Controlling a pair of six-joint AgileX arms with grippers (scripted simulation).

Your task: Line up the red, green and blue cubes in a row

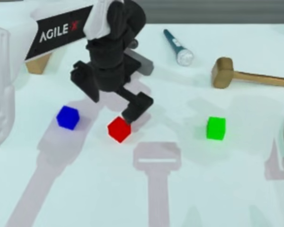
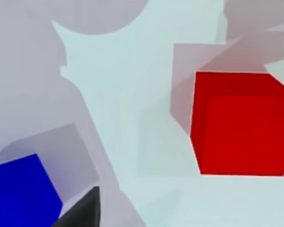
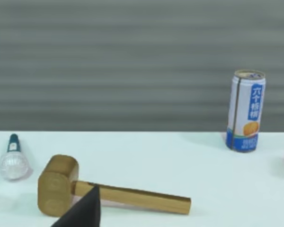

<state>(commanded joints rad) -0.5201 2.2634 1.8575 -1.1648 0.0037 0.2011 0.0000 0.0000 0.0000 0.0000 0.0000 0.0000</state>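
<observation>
Our left gripper (image 1: pixel 114 105), fingers spread, hovers between blue cube (image 1: pixel 67 117) and red cube (image 1: pixel 119 129); descending could nudge either

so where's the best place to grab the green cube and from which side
Probably straight down from above, closing on two opposite side faces of the green cube. It sits flat on the table with open space all round; the red cube and mallet are well clear. The right tool isn't in the top view.
</observation>
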